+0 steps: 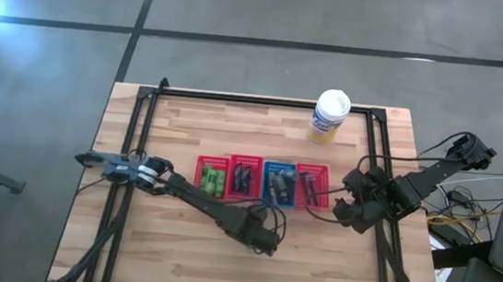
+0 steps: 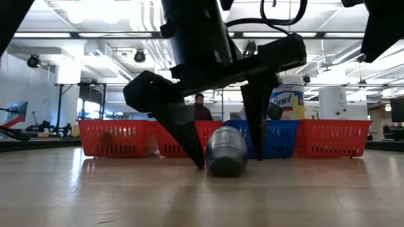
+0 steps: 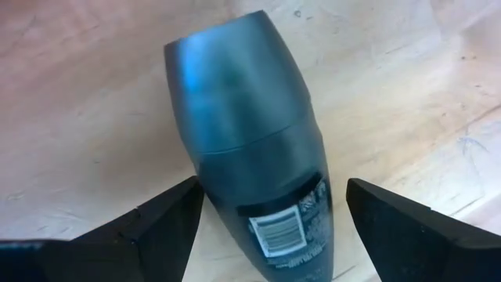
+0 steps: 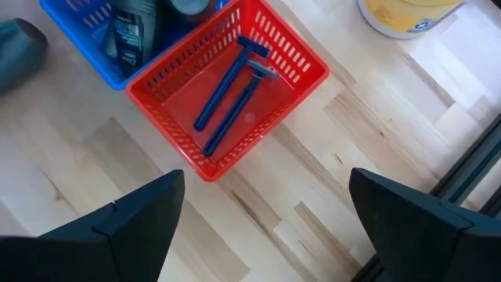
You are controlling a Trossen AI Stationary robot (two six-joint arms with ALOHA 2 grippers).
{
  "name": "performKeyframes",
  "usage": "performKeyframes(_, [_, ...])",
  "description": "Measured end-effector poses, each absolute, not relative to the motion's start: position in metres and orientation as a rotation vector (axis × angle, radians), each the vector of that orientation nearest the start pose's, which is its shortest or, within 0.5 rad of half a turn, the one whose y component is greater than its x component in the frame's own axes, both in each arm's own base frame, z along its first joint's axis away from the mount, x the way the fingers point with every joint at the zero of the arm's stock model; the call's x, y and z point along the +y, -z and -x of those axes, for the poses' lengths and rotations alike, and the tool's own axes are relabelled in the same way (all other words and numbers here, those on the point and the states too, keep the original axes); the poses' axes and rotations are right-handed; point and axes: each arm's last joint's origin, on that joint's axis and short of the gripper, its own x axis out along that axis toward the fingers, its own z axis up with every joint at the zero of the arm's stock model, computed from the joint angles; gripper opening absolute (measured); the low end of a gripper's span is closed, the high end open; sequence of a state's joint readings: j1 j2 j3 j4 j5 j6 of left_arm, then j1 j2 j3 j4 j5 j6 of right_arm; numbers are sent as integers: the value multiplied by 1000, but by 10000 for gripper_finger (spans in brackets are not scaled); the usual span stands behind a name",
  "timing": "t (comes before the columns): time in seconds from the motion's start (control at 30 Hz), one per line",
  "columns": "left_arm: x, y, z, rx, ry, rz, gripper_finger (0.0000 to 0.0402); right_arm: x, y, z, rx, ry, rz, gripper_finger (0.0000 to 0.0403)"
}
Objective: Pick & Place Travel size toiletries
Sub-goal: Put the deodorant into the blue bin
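Observation:
A grey oval tube (image 3: 243,141) lies on its side on the wood, in front of the row of baskets, with its barcode label facing up. My left gripper (image 3: 270,227) is open and stands down over the tube (image 2: 226,151), one finger on each side of it, with both tips near the table. My right gripper (image 1: 345,210) is open and hovers near the table's right side, by the rightmost red basket (image 4: 227,86). That basket holds two blue razors (image 4: 231,86). Other toiletries lie in the baskets (image 1: 261,181). My left gripper comes at the grey tube from above, slanting, with its fingers across the tube's lower body. One finger (image 3: 168,219) stands right against the tube's side (image 3: 205,196); I cannot tell whether it touches. The other finger (image 3: 391,219) is apart from it. The tube lies on the table.
Four mesh baskets stand in a row mid-table: two red (image 1: 228,178), one blue (image 1: 278,182), one red (image 1: 312,184). A white canister (image 1: 331,116) stands near the far edge. A black frame (image 1: 265,101) borders the table. A person (image 2: 201,107) shows beyond the table.

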State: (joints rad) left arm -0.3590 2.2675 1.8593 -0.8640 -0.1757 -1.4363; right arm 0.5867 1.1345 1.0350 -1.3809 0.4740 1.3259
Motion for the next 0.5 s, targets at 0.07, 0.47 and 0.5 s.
performKeyframes(0.07, [-160, -170, -438, 1066, -719, 902, 320, 81, -283, -146, 1046, 703, -392, 357])
performKeyframes(0.47, [-159, -163, -434, 1134, -623, 715, 215, 83, -282, -147, 1048, 687, -414, 324])
performKeyframes(0.5, [-159, -163, -434, 1143, -602, 689, 203, 83, -282, -148, 1051, 675, -423, 321])
